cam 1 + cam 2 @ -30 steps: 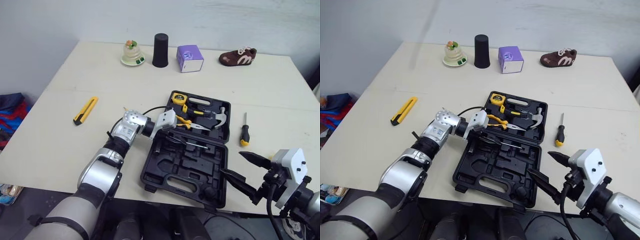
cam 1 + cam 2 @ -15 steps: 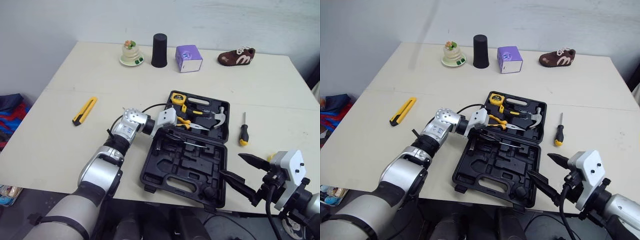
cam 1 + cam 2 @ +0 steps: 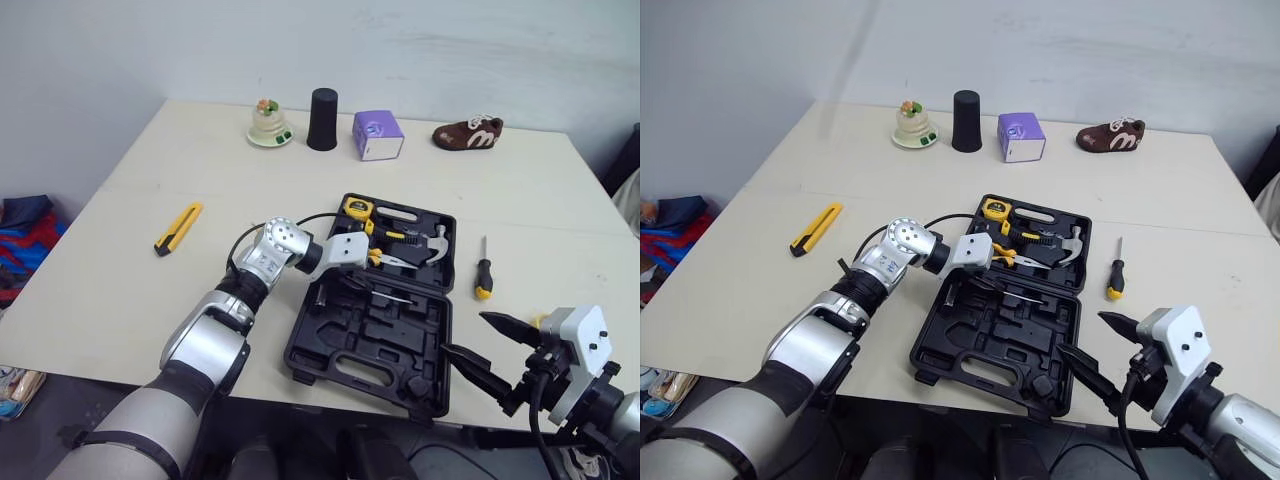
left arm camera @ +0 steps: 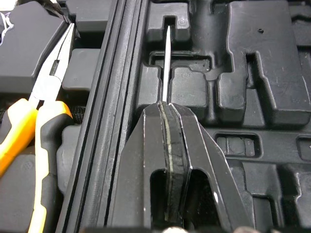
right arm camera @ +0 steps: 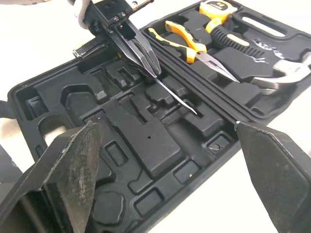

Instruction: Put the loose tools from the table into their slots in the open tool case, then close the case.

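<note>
Pinching a thin metal shaft [image 4: 166,63], the left gripper [image 4: 165,103] hangs over the near half of the open tool case [image 3: 330,338], beside its hinge ridge [image 4: 122,73], with the shaft tip in a narrow groove. The right gripper [image 3: 464,334] gapes wide off the case's near right corner, at the table [image 3: 560,220] edge. The screwdriver [image 3: 484,277] lies loose right of the case, and the utility knife [image 3: 177,228] lies well left.

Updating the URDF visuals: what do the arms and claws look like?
Left arm: silver shells, black joints, looping black cable. Both wrists carry white blocks. Left claw and right claw: two black tapered fingers with pointed tips.
</note>
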You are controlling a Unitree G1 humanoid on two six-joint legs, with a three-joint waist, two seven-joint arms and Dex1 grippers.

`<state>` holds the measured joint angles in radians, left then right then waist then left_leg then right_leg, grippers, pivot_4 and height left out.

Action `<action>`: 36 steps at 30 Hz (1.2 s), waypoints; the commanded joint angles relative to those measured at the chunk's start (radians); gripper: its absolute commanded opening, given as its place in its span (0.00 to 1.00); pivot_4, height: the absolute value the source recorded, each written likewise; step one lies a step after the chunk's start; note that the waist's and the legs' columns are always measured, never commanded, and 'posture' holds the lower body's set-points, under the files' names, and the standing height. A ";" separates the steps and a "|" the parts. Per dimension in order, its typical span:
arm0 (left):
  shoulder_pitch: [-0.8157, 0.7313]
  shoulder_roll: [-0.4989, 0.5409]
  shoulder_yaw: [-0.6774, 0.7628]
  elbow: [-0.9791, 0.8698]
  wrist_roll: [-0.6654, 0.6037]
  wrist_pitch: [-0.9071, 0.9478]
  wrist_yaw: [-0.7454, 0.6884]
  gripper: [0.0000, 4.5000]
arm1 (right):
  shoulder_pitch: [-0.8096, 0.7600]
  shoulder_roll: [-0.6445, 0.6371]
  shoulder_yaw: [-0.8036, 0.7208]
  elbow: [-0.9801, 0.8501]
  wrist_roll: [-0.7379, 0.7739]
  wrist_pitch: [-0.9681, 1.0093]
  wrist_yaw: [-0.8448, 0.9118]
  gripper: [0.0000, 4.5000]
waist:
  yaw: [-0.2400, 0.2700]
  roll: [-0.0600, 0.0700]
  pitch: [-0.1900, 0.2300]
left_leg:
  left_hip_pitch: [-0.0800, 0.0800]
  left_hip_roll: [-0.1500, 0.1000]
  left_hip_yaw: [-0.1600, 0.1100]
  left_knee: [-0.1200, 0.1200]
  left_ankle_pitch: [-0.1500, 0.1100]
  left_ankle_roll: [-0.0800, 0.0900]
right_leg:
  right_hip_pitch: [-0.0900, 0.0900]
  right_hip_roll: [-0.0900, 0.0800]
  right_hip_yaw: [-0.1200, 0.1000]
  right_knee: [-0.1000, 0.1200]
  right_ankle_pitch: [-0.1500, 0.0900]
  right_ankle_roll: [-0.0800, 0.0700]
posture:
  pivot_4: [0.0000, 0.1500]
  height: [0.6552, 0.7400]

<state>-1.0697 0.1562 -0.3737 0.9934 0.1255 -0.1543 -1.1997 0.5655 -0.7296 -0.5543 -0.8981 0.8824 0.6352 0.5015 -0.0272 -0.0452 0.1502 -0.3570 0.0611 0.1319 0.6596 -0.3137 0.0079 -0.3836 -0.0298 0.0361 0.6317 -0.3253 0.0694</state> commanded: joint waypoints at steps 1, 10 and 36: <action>0.043 0.003 -0.015 0.017 0.025 0.063 -0.022 0.01 | 0.003 0.009 -0.025 -0.010 -0.008 -0.021 0.012 1.00 | 0.000 0.001 0.000 | 0.003 0.000 0.000 -0.003 0.000 0.000 | 0.003 0.000 0.000 -0.004 0.000 -0.001 | 1.00 0.98; 0.249 0.133 0.349 -0.597 -0.337 0.444 0.043 0.46 | 0.032 -0.018 -0.165 0.099 -0.007 -0.019 0.107 1.00 | -0.001 0.006 0.001 | -0.015 0.001 0.002 -0.008 0.005 -0.011 | -0.027 0.002 0.001 0.007 0.000 -0.001 | 1.00 0.98; 1.110 0.739 1.128 -0.787 -0.512 0.611 0.340 1.00 | -0.227 -0.314 -0.285 1.057 -0.345 -0.222 0.554 1.00 | -0.002 0.010 0.013 | -0.006 0.003 0.001 -0.014 0.003 -0.014 | -0.026 0.000 -0.001 0.012 -0.007 -0.014 | 1.00 0.98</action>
<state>0.0449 0.8664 0.7216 0.1956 -0.3990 0.4994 -0.8657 0.3456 -1.0220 -0.8260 0.1564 0.5501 0.4377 1.0423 -0.0296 -0.0353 0.1630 -0.3625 0.0641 0.1321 0.6450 -0.3109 -0.0066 -0.4092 -0.0296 0.0343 0.6434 -0.3322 0.0550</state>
